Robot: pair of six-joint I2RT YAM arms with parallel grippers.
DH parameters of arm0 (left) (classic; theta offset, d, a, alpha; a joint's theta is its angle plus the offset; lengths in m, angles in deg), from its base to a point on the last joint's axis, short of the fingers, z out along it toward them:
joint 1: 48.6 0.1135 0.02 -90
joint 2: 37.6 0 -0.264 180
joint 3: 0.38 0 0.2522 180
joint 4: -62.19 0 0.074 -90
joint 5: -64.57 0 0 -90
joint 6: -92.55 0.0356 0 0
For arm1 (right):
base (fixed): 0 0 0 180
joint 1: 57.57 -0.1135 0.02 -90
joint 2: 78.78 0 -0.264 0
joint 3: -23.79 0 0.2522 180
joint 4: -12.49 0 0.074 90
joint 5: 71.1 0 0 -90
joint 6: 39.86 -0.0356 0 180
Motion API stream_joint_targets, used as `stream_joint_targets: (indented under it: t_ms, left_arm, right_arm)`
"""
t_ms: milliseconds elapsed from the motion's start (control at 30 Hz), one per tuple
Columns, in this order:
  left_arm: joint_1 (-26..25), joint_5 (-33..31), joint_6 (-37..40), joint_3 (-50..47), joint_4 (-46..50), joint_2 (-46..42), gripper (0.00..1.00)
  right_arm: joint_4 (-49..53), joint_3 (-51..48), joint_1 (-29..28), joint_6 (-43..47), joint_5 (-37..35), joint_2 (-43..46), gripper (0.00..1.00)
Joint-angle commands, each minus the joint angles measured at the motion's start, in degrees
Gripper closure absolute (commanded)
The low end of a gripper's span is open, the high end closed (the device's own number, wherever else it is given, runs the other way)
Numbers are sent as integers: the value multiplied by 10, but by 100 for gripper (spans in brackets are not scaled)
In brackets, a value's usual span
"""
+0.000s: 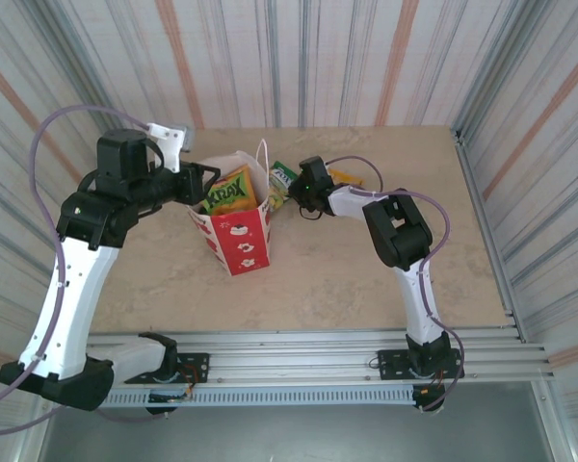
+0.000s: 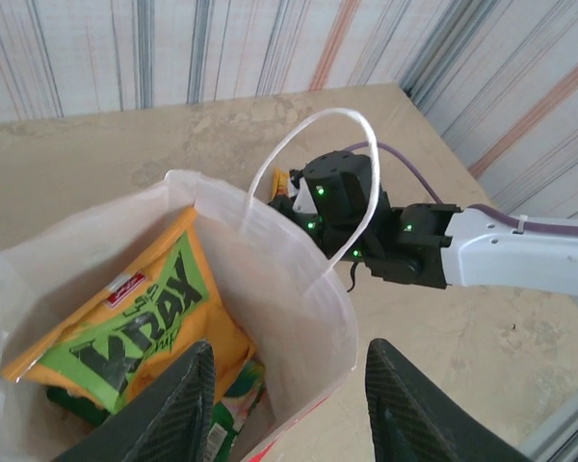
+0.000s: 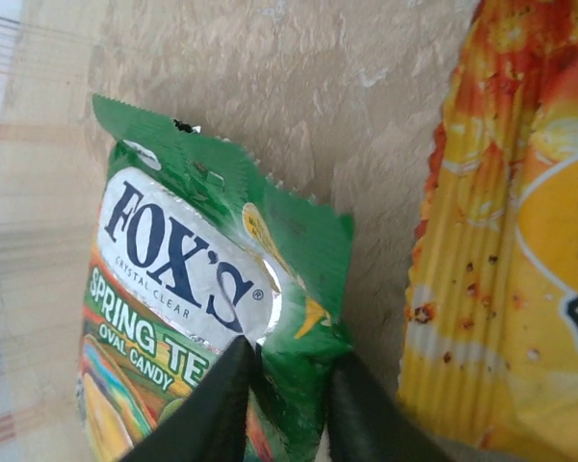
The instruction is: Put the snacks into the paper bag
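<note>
Right gripper (image 3: 294, 364) is pinching the green Fox's packet (image 3: 193, 260), ready for lifting; an orange packet (image 3: 511, 241) is waiting alongside. Left gripper (image 2: 291, 351) is moving part open above the paper bag (image 2: 270, 260); a Krax packet (image 2: 144, 327) is lying inside. Overhead, both outside packets are lying right of the bag.
</note>
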Motion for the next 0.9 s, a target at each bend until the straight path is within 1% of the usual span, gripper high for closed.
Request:
stream_joint_targets:
  t_ms: [0,133,333,533,600,700,867]
  left_arm:
    - [-4,-18,-9,-10,27,-23,54]
    - [-3,-30,-11,-19,37,-30,54]
    - [-4,-44,-27,-7,61,-33,53]
    - [0,-96,-56,-4,103,-34,47]
    - [12,-104,-72,-10,109,-37,45]
    - [38,-100,-93,-23,109,-43,44]
    - [75,-74,-102,-38,105,-38,41]
  right_arm:
    - [-3,14,3,33,-23,-1,87]
    - [-6,6,3,82,-32,28,100]
    - [4,-9,0,171,-54,99,100]
    - [36,-3,-2,292,-58,178,100]
    - [55,4,-3,333,-53,203,100]
    - [84,17,-3,383,-46,236,100]
    - [134,48,-3,453,-27,282,100]
